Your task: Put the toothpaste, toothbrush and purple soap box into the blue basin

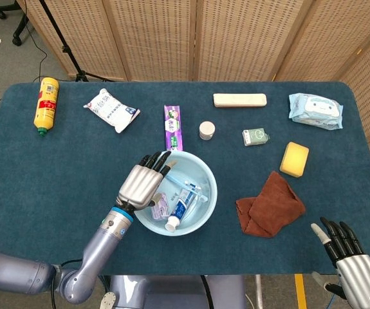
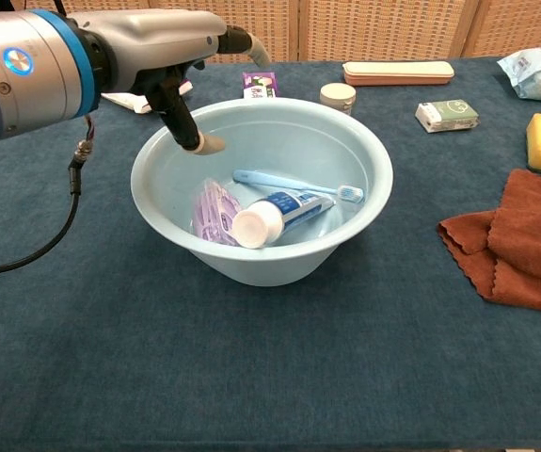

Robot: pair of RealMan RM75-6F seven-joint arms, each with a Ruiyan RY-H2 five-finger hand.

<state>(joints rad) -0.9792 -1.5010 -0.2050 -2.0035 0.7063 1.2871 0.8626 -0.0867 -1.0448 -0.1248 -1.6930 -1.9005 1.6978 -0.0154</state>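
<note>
The blue basin stands at the table's front middle. Inside it lie the toothpaste, the blue toothbrush and the purple soap box, which leans against the basin's left wall. My left hand hovers over the basin's left rim, fingers spread, holding nothing. My right hand is at the bottom right corner of the head view, off the table, fingers apart and empty.
A brown cloth lies right of the basin, a yellow sponge beyond it. Behind the basin are a purple toothpaste carton, a small jar, a long cream case, a wipes pack. A yellow bottle lies far left.
</note>
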